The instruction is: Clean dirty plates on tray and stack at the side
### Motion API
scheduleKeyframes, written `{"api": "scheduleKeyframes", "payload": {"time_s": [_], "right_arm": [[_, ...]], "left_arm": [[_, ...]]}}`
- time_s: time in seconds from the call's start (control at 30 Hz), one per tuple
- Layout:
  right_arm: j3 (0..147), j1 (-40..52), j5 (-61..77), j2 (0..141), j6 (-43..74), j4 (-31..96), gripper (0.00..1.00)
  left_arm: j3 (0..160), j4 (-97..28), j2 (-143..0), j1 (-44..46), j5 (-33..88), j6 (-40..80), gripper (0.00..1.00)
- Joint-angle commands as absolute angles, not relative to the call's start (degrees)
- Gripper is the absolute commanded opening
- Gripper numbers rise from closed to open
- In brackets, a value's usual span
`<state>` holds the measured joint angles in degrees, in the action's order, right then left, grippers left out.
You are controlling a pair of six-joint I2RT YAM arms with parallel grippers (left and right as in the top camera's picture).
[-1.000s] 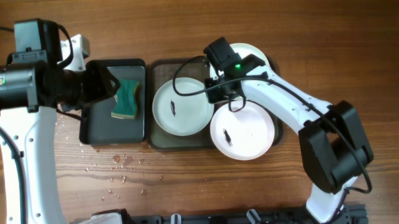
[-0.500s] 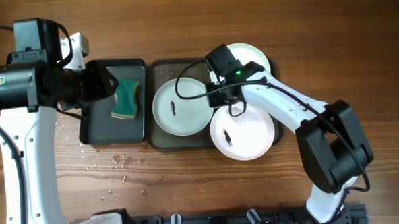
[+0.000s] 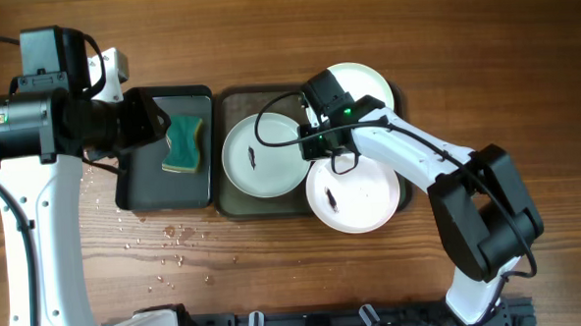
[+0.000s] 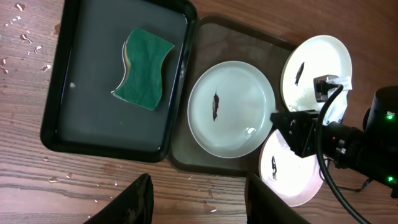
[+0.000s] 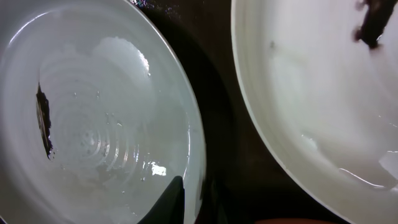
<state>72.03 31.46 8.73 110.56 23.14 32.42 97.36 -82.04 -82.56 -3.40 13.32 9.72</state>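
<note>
Three dirty plates are in the overhead view, each with a dark smear. One plate lies on the left of the tray, one plate sits at the back right, partly under the arm, and one plate overhangs the tray's front right corner. My right gripper is slightly open around the right rim of the left plate, one finger lying over its inside. Another plate lies just to the right. My left gripper hangs open and empty, above the small black tray.
A smaller black tray stands left of the big tray, with a green sponge in it. Water drops dot the wood in front of it. A dark rack runs along the table's front edge.
My right gripper has slid a little toward the front and onto the left plate's rim. The plates and the left arm have stayed put.
</note>
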Motion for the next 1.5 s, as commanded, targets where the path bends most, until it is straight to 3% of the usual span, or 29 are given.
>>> {"api": "scheduleKeyframes", "payload": {"time_s": [0.0, 0.77, 0.83, 1.07, 1.47], "right_arm": [[71.53, 31.51, 8.49, 111.83, 24.18, 31.81, 0.16], [71.55, 31.48, 9.04, 113.91, 25.96, 29.1, 0.09], [71.61, 31.48, 9.04, 113.58, 25.91, 29.17, 0.06], [71.61, 31.48, 8.97, 111.96, 25.5, 29.15, 0.14], [71.68, 30.68, 8.51, 111.83, 25.45, 28.71, 0.15]], "left_arm": [[98.26, -81.91, -82.96, -3.49, 12.75, 9.45, 0.44], [98.26, -81.89, -82.96, -3.49, 12.29, 9.43, 0.44], [98.26, -81.89, -82.96, -3.49, 12.29, 9.43, 0.44], [98.26, -81.89, -82.96, -3.49, 12.27, 9.43, 0.45], [98.26, -81.89, -82.96, -3.49, 12.29, 9.43, 0.44]]}}
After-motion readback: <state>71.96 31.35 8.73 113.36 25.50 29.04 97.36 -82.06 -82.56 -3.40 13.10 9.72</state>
